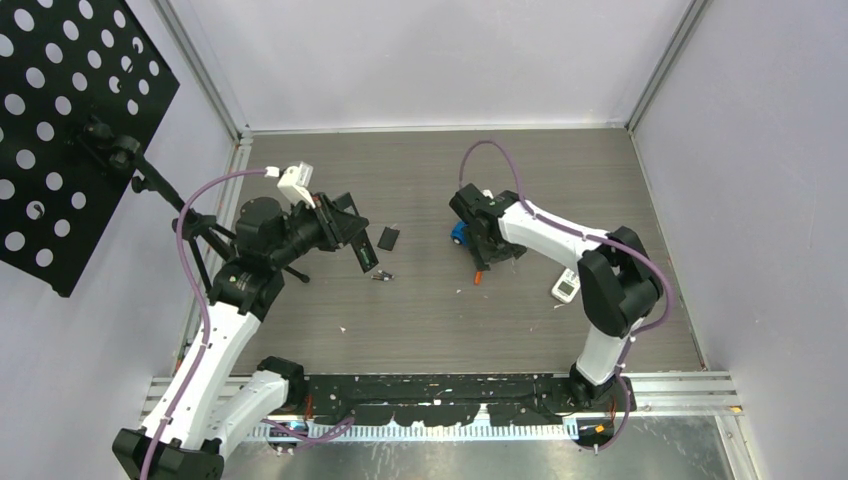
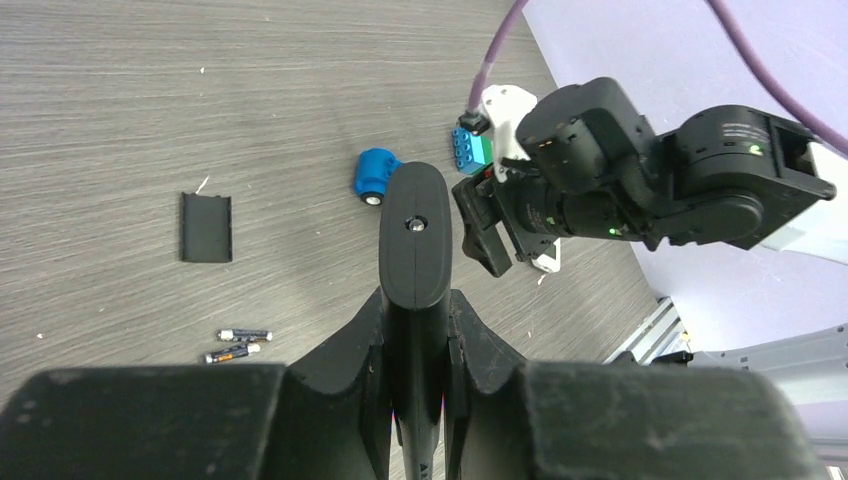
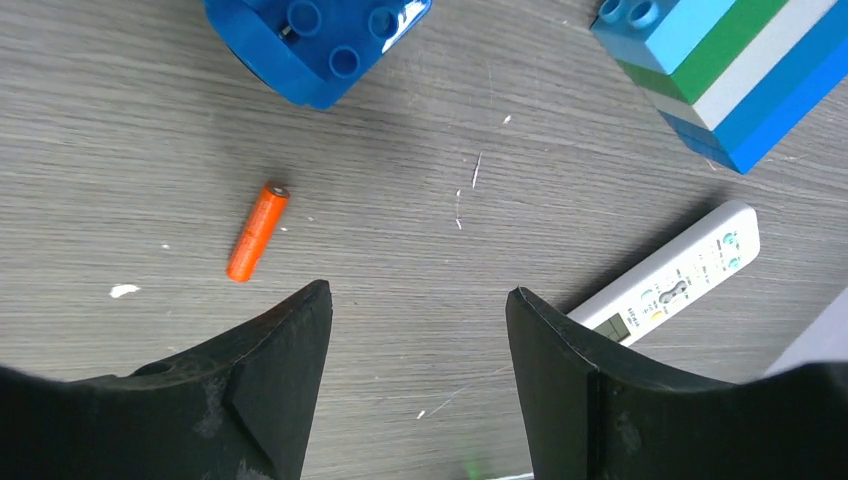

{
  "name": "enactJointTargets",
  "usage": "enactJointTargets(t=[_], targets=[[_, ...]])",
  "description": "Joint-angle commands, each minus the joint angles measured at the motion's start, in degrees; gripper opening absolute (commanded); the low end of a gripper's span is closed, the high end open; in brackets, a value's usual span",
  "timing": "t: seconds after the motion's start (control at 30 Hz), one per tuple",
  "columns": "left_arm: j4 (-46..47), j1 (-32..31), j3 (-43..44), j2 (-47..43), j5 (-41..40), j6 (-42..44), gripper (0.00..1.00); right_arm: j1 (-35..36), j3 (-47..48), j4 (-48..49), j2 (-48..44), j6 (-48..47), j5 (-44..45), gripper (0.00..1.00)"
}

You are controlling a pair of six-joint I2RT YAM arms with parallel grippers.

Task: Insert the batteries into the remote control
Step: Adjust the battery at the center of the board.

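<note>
My left gripper [image 2: 417, 320] is shut on a black remote control [image 2: 415, 235], held edge-on above the table; it is at the left centre in the top view [image 1: 358, 245]. Two dark batteries [image 2: 238, 343] lie side by side on the table below and right of it in the top view [image 1: 382, 276]. The black battery cover [image 2: 206, 227] lies flat beyond them. My right gripper [image 3: 418, 300] is open and empty, low over the table. An orange-red battery [image 3: 257, 231] lies just left of and beyond its left finger, also in the top view [image 1: 479, 279].
A white remote [image 3: 670, 275] lies by the right finger, also in the top view [image 1: 566, 287]. A blue round toy brick [image 3: 315, 40] and a striped stacked brick [image 3: 735, 70] sit beyond the right gripper. A black perforated panel [image 1: 60, 120] stands at far left.
</note>
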Motion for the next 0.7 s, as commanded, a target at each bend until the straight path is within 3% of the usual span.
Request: enactJointTargets(t=[0.0,0.67], targets=[[1.5,0.2,2.5,0.1,0.2,0.6,0.00,1.0,0.5,-2.7,3.0,-3.9,1.0,0.70],[0.1,0.2,2.7,-0.2,-1.3,2.0,0.00,3.1,-0.3,5.5,8.3,-6.6,-7.9,0.71]])
